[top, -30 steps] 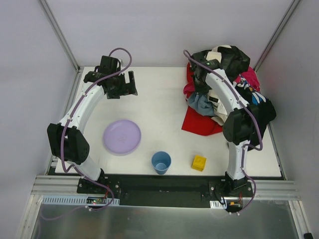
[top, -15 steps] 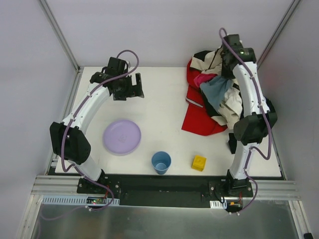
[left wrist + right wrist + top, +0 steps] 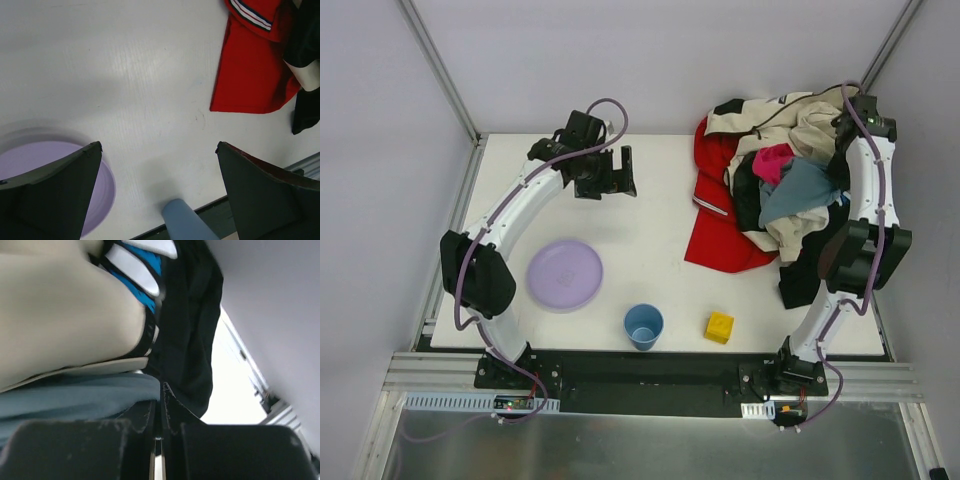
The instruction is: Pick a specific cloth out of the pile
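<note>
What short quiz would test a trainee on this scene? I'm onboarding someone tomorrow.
1. True or false: the left end effector is open and empty.
2. What stands between the purple plate and the yellow block? A blue cup; B green bowl; C spoon.
3. Name the colour of the cloth spread flat at the left edge of the pile.
Key: 1 true; 2 A; 3 red.

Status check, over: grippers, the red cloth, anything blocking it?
Left gripper open over bare table. Right gripper shut, up against the pile. Red cloth on the table, ungripped, partly under the pile.
</note>
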